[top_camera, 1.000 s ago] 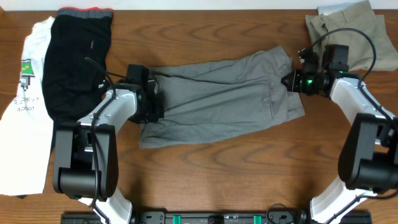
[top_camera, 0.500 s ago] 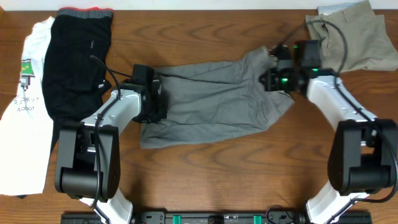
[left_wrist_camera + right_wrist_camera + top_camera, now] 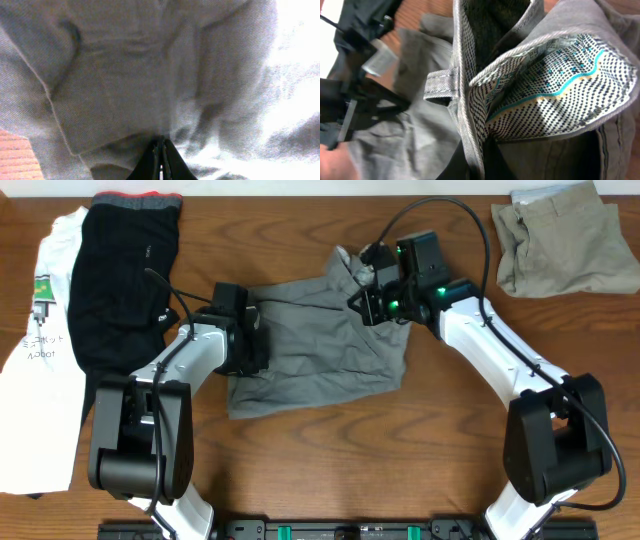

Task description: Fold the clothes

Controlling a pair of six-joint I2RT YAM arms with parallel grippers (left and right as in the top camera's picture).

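**Ann:** Start at the right gripper [image 3: 362, 292]. Its jaws are pinched tight on the waistband [image 3: 540, 95] of the grey shorts [image 3: 310, 345], with the patterned lining turned outward and a belt loop [image 3: 439, 86] hanging just beside the pinch.

**Bo:** And the left gripper [image 3: 252, 345]?

**Ann:** Its jaws are closed as well, fingertips [image 3: 161, 150] pressed together with grey cloth bunched all round them. It holds the opposite end low against the table [image 3: 420, 460].

**Bo:** So which way does the garment run?

**Ann:** The long axis lies side to side across the table. The right jaws hold their end raised above the middle of the cloth, and everything flat lies toward the robot's left of them, stretching to the left gripper.

**Bo:** That makes the right arm the one to finish the fold.

**Ann:** That looks likely. Its end would travel along that axis toward the left jaws (which seem to serve as the anchor). The black trousers [image 3: 120, 280] and khaki shorts [image 3: 555, 240] sit well apart at either side.
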